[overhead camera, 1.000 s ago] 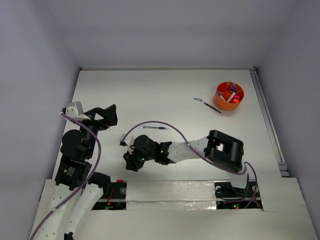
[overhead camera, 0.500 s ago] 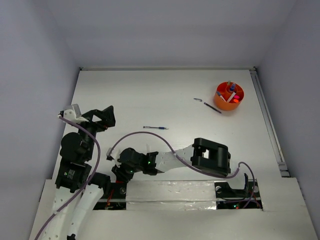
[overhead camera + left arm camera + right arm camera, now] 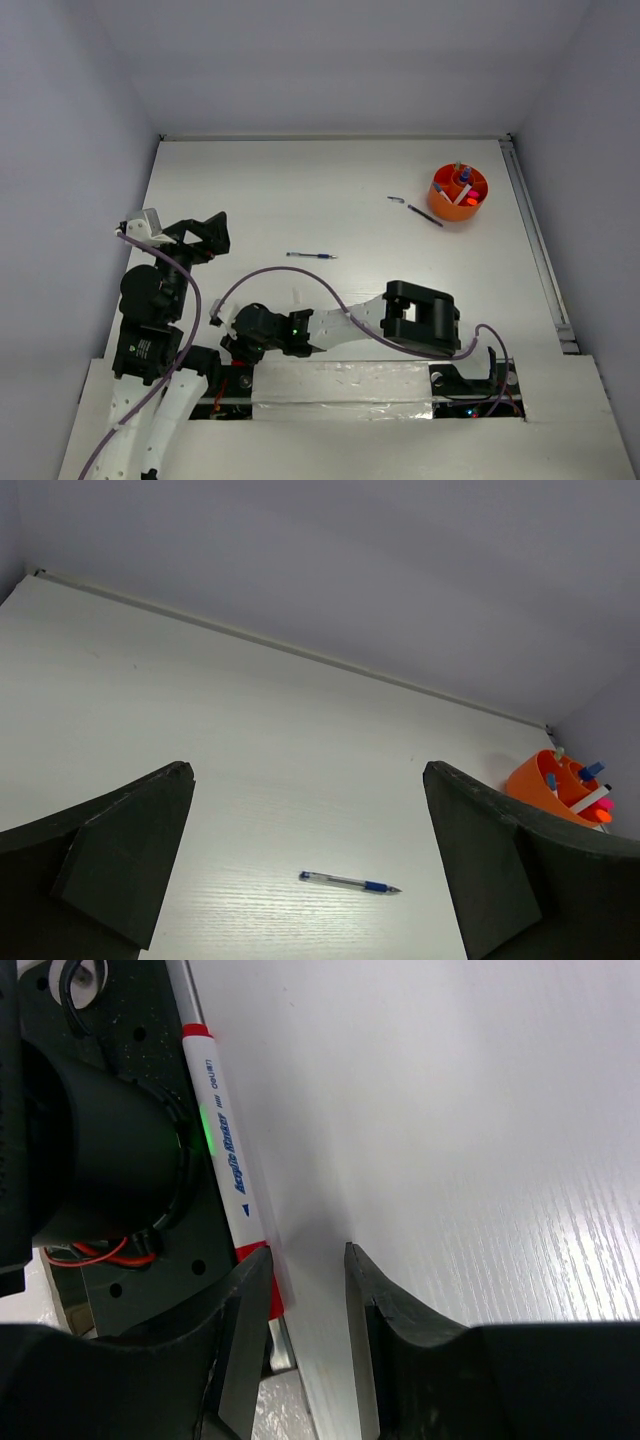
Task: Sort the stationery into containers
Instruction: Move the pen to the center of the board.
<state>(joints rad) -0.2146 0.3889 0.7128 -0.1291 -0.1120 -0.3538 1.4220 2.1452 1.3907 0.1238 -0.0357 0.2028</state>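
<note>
The orange cup (image 3: 458, 192) stands at the far right with several stationery items upright in it; it also shows in the left wrist view (image 3: 565, 785). A thin blue pen (image 3: 310, 256) (image 3: 350, 882) lies mid-table. A dark pen (image 3: 424, 215) and a small dark piece (image 3: 396, 199) lie beside the cup. A white marker with red ends (image 3: 225, 1170) lies along the table's near edge. My right gripper (image 3: 232, 350) (image 3: 305, 1260) is low there, narrowly open, nothing between its fingers; its left finger (image 3: 240, 1330) is beside the marker's red end. My left gripper (image 3: 205, 237) (image 3: 307, 770) hangs wide open, short of the blue pen.
The left arm's black base (image 3: 110, 1180) and red wires sit right against the marker. A purple cable (image 3: 300, 272) loops over the table from the right arm. A metal rail (image 3: 535, 245) runs along the right edge.
My right arm has drawn slightly back and to the left, closer to the near edge by the left arm's base, its jaws narrowing a little. The left gripper shifted slightly left.
</note>
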